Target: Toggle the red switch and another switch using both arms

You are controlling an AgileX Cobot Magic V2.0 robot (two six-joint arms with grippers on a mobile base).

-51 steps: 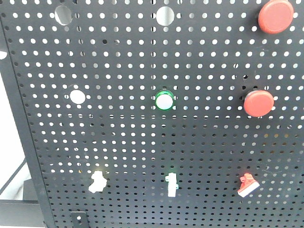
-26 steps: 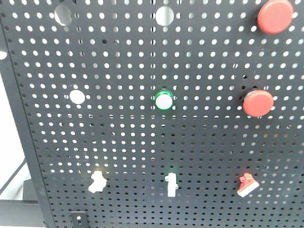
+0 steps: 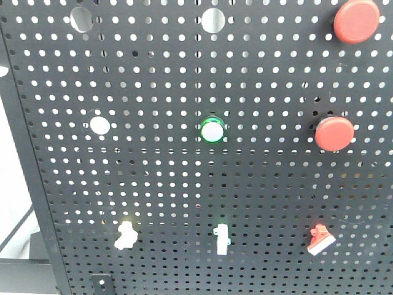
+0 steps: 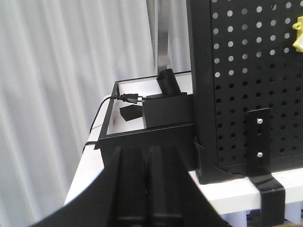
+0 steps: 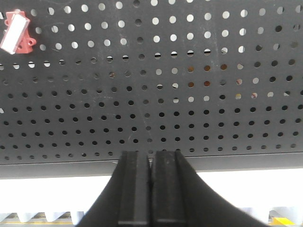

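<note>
On the pegboard (image 3: pixel 184 184), the pale yellow-white switch (image 3: pixel 125 235) sits at 7 o'clock and the red switch (image 3: pixel 320 239) at 5 o'clock, both in the same places as in the earlier frames. The left gripper (image 4: pixel 149 189) has its fingers pressed together with nothing between them, well apart from the yellow switch at its 1 o'clock. The right gripper (image 5: pixel 151 189) is closed the same way, the red switch at its 11 o'clock.

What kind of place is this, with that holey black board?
Probably a robot test bench in a lab: an upright black pegboard carrying round red push buttons and small toggles such as the red switch, mounted on a white table against pale curtains.
</note>
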